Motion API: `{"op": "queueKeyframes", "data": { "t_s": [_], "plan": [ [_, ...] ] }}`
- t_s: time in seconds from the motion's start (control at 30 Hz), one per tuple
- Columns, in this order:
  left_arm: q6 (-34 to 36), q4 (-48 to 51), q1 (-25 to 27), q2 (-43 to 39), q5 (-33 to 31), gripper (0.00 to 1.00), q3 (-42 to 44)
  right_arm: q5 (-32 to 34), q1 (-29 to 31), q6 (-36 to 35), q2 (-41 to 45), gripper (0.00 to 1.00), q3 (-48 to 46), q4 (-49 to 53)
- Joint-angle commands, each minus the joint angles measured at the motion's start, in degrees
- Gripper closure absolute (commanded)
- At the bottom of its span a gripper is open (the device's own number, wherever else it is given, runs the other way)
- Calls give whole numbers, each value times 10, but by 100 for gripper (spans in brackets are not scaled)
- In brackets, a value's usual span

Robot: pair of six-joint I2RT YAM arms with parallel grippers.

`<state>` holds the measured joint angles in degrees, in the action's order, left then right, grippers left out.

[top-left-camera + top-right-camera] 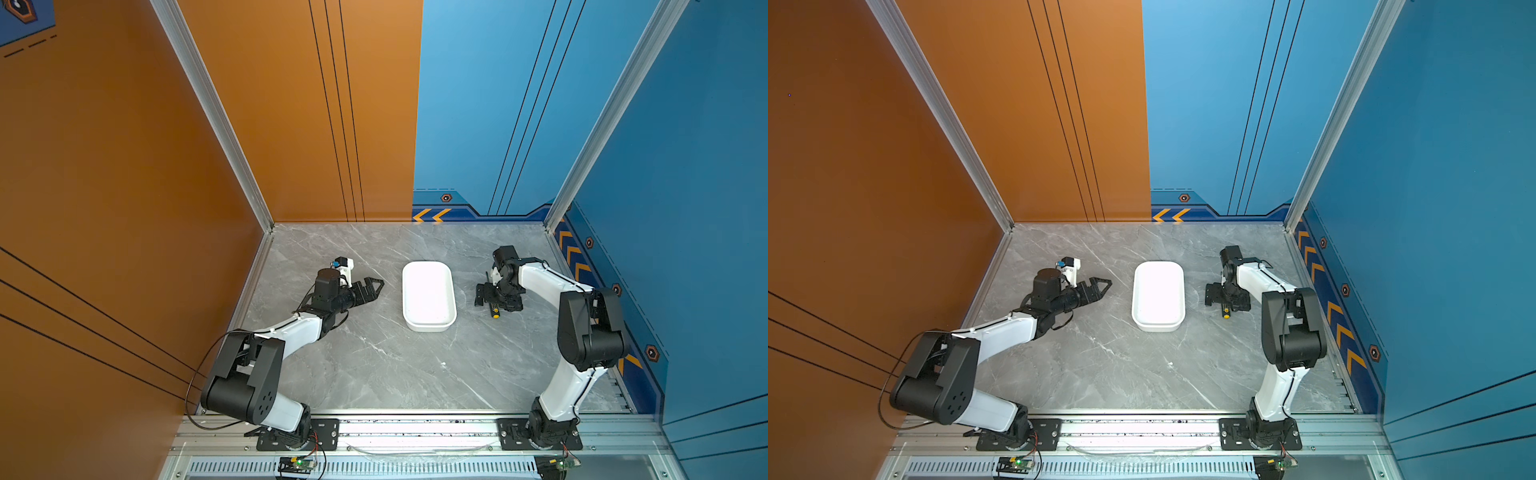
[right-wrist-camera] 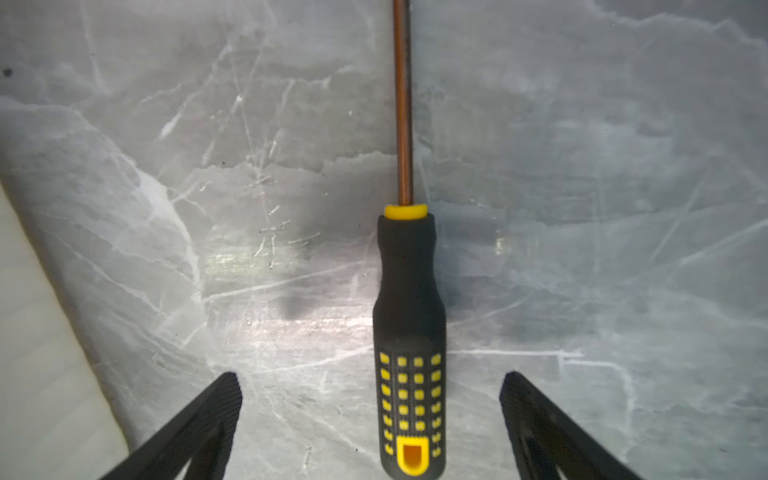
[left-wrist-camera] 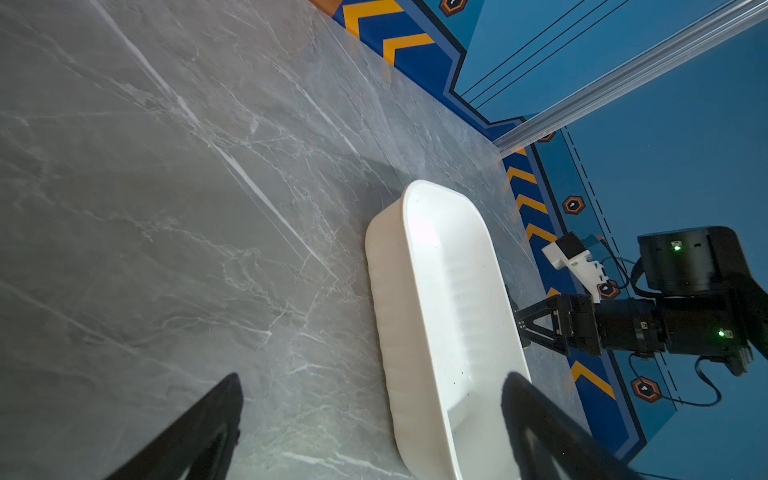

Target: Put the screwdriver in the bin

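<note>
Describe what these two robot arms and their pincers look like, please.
Both the left arm and right arm have white shells, chunky black joints and thin black cables. The left pincer and right pincer are black, with two triangular open-frame fingers each.

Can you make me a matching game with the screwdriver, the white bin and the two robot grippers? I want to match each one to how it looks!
Things:
1. screwdriver
2. bin
3. left gripper
4. right gripper

How it looks:
A. white, nothing inside
B. jaws open, one on each side of the handle, not touching it
C. black and yellow handle, lying flat
D. jaws open, holding nothing, across the bin from the screwdriver

Pairs: 1-C, 2-A, 3-D, 4-B
</note>
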<state>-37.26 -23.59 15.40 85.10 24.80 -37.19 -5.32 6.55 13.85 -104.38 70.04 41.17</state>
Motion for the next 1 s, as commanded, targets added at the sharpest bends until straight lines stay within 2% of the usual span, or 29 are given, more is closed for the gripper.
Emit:
{"op": "queueKeyframes", "data": {
  "t_s": [0.0, 0.17, 0.23, 0.37, 0.63, 0.97],
  "plan": [
    [-1, 62, 17, 8, 28, 2, -8, 17, 2, 3, -10, 3, 15, 19],
    [25, 137, 33, 10, 19, 2, -37, 15, 3, 0, -27, 5, 26, 18],
    [27, 150, 34, 9, 21, 2, -43, 14, 2, 0, -33, 9, 29, 18],
    [27, 149, 35, 5, 23, 2, -42, 9, 3, 3, -40, 18, 30, 18],
    [24, 150, 39, 17, 32, 2, -44, 14, 8, 0, -38, 26, 21, 19],
    [19, 149, 43, 34, 38, 2, -56, 21, 14, -6, -56, 44, 19, 23]
  ]
}}
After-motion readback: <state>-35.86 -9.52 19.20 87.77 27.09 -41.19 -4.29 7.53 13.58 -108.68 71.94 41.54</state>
